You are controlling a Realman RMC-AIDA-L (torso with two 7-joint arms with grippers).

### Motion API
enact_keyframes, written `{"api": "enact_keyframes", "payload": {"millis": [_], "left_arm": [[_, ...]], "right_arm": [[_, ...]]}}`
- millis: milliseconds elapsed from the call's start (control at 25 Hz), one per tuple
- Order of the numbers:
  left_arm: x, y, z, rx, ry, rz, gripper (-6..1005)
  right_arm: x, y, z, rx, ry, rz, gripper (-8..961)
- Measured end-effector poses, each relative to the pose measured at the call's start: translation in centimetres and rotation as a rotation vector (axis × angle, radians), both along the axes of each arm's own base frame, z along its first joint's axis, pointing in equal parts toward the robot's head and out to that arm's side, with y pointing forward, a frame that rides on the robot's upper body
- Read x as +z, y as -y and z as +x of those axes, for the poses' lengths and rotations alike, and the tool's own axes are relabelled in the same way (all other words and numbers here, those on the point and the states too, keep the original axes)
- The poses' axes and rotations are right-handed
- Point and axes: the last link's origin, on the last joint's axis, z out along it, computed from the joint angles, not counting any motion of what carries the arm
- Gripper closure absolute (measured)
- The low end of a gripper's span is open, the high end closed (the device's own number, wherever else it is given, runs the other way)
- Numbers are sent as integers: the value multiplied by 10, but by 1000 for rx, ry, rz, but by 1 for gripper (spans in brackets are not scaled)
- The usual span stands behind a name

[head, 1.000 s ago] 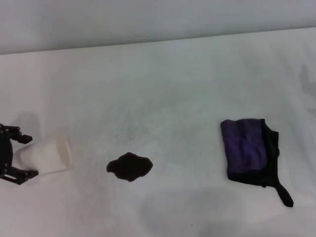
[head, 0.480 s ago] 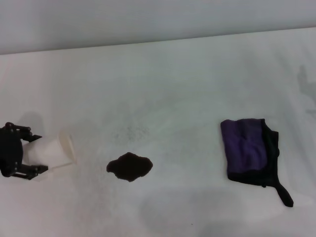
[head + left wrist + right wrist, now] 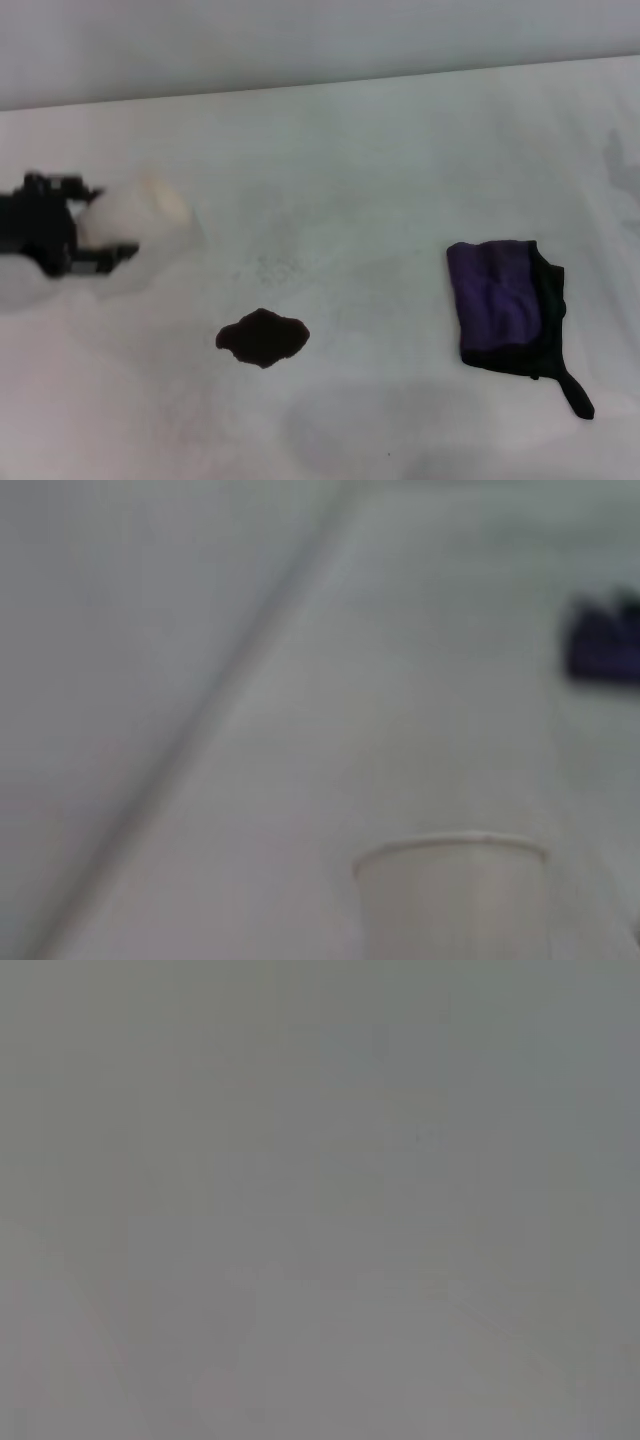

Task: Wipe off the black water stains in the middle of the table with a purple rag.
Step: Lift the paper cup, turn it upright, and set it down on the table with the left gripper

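My left gripper (image 3: pixel 95 238) grips the white cup (image 3: pixel 135 215) at the table's (image 3: pixel 380 150) nine o'clock, clear of the surface so the middle stays open for wiping. The stain (image 3: pixel 262 337) sits near centre; the rag (image 3: pixel 495 300) lies untouched at three o'clock. My right gripper is out of sight.

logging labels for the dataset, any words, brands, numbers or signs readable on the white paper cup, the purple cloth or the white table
None can be read.
White paper cup, held by the left gripper: plain wall, no print shows.
Purple rag with black edging: no tag or lettering visible.
White table: only the black liquid stain, no markings.
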Motion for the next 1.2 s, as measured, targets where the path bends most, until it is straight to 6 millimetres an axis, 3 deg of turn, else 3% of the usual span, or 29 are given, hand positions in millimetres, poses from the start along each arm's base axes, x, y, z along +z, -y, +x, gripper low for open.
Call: {"api": "enact_keyframes", "payload": {"millis": [240, 600, 920, 1200], "left_arm": [[-4, -15, 14, -3, 214, 166, 262], [-36, -32, 4, 113, 413, 351, 263], [-72, -20, -13, 178, 431, 418, 262], [-83, -5, -27, 219, 445, 462, 262]], "right_arm": [[9, -3, 0, 13, 36, 11, 351], [28, 2, 11, -5, 105, 40, 351], [42, 7, 18, -21, 153, 58, 351], [49, 6, 20, -26, 177, 68, 351]]}}
